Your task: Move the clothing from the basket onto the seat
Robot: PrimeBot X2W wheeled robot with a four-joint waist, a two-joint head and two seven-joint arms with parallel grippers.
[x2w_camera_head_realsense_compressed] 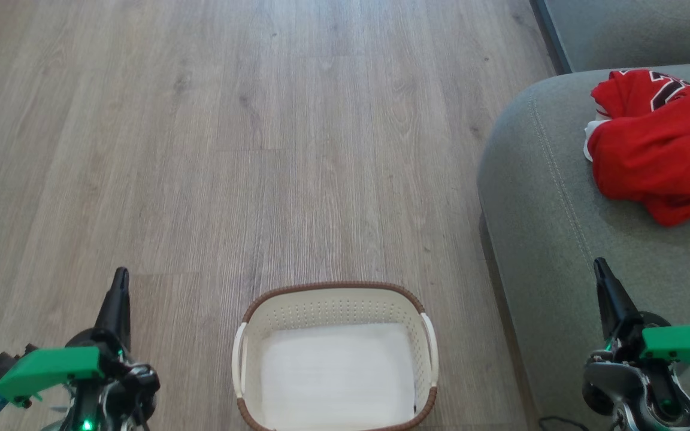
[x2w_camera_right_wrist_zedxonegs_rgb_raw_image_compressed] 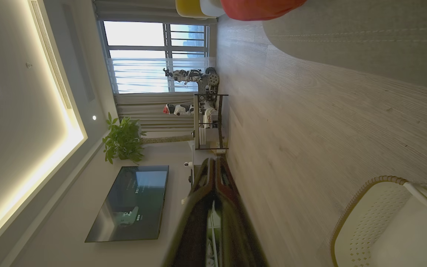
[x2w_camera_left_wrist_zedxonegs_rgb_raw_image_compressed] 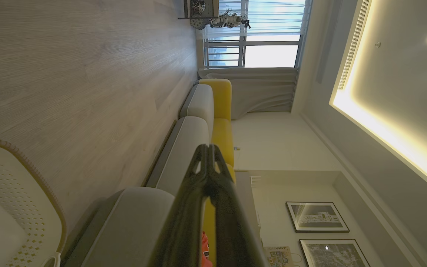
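item 1, left fingers (x2w_camera_head_realsense_compressed: 118, 302): pressing together into one dark point, pinching nothing, idling to the left of the basket (x2w_camera_head_realsense_compressed: 333, 286) and pointing away over the wooden floor (x2w_camera_head_realsense_compressed: 261, 149).

item 2, right fingers (x2w_camera_head_realsense_compressed: 610, 299): likewise pressing together and carrying nothing, idling to the right of the basket, hanging over the front of the seat (x2w_camera_head_realsense_compressed: 536, 209).

item 3, basket: sitting on the floor between the two arms. nothing red is lying in it, and a flat pale bottom is showing instead.

item 4, clothing (x2w_camera_head_realsense_compressed: 662, 149): lying in a crumpled red heap on the seat, well apart from the basket, beyond it and to its right.

step in hand: judging from this layout, the transfer is looking finished, with both arms idling.

next move: probably calling for no further grasp, at most a check that the basket is holding nothing more.

hard to make out: the basket's near end is running off the bottom edge of the head view, so that part is going unchecked. the heap is running off the right edge and its lettering is folding in on itself. i cannot tell whether it is one piece or two, nor whether the pale slab in the basket is a liner or the basket's own bottom.
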